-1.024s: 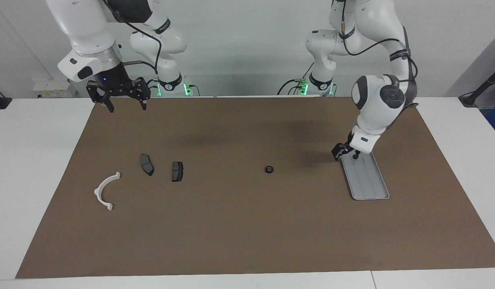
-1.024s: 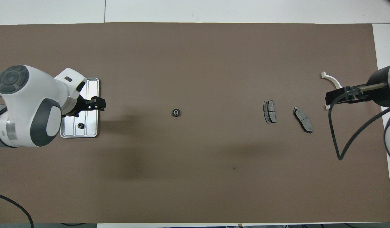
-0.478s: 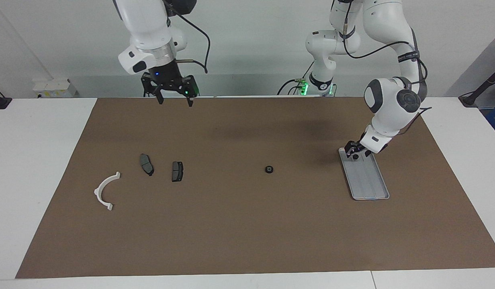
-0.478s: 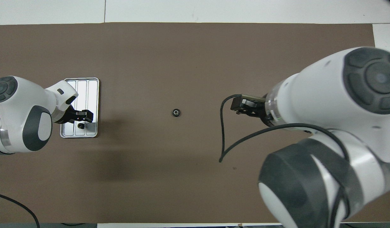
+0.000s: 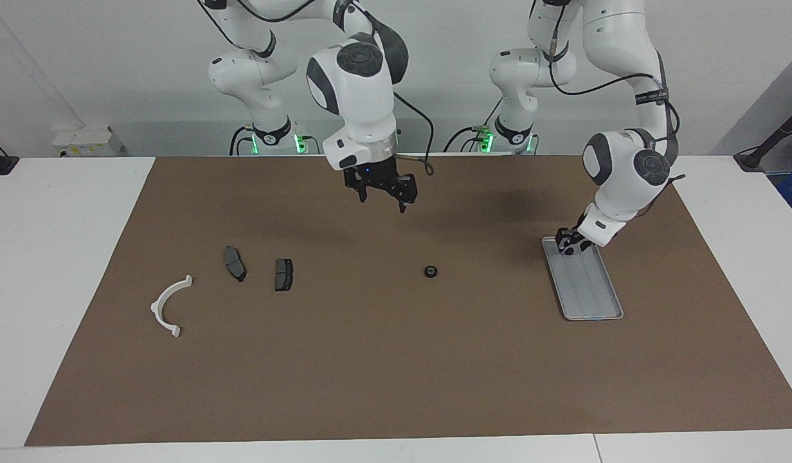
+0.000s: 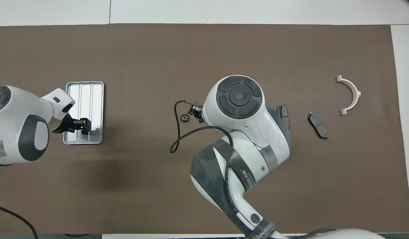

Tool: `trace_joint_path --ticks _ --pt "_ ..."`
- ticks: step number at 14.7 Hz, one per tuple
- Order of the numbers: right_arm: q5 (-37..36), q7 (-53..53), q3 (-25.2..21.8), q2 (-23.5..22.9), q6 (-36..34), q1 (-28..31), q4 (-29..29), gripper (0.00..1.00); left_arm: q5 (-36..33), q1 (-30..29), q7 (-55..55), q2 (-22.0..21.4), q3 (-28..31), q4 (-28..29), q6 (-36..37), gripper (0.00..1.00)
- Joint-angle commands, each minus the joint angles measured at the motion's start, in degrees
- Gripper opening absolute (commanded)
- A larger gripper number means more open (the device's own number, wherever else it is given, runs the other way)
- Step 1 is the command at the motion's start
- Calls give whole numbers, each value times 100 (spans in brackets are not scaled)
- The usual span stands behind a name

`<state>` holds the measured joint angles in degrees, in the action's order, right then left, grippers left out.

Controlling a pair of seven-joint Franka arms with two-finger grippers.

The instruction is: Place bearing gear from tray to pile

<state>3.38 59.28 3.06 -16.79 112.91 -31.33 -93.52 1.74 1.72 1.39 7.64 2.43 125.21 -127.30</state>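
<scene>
The silver-grey tray (image 5: 585,286) lies at the left arm's end of the mat, and it also shows in the overhead view (image 6: 86,96). My left gripper (image 5: 568,247) is low over the tray's end nearer the robots (image 6: 83,126) and hides the small dark gear there. A second black bearing gear (image 5: 431,271) lies on the mat near the middle (image 6: 184,117). My right gripper (image 5: 383,198) is open and empty, up in the air over the mat near that gear. The pile is a white bracket (image 5: 170,305) and two dark pads (image 5: 234,263) (image 5: 283,274).
The brown mat (image 5: 396,373) covers most of the white table. In the overhead view the right arm's body (image 6: 244,116) hides part of one pad (image 6: 283,116); the other pad (image 6: 317,125) and the bracket (image 6: 350,94) show.
The right arm has swung from its own end of the table to the middle and come lower. The left gripper has moved along the tray toward the robots and down over the small gear.
</scene>
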Motion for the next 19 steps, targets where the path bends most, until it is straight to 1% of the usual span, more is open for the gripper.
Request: trace_joint_path --ticks 1,2,3,4,5,7,8,12,15,17,19 --pt "-91 189 -42 -806 -172 -110 860 100 -34 -67 -199 -52 -67 267 -382 64" --pt "-336 198 -51 -1105 -277 -198 1097 100 -34 -40 -279 -52 -67 328 -479 64" --pt "-599 259 -51 -1517 -444 -399 1561 100 -34 -40 -306 -61 -67 407 -533 63" --pt "-663 460 -51 -1895 -576 -427 2018 100 -34 -58 -289 -61 -67 434 -533 63" --pt "-681 514 -43 -2160 -638 -436 2336 100 -34 -84 -280 -70 -67 443 -533 63" --pt "-690 515 -51 -2538 -665 -453 2750 100 -34 -84 -289 -61 -67 443 -533 62" --pt "-690 515 -60 -2706 -674 -462 2908 100 -34 -84 -298 -61 -67 443 -533 60" --pt "-699 515 -86 -3058 -578 -593 3050 100 -34 -75 -306 -61 -67 452 -542 52" --pt "-699 523 -51 -3146 -542 -673 3059 100 -34 -67 -315 -35 -67 470 -603 51" --pt "-690 515 -42 -3155 -376 -664 3025 100 -34 -58 -324 -26 -67 470 -621 50" --pt "-690 515 -42 -3217 -322 -673 3016 100 -34 -58 -333 -26 -67 470 -630 41"
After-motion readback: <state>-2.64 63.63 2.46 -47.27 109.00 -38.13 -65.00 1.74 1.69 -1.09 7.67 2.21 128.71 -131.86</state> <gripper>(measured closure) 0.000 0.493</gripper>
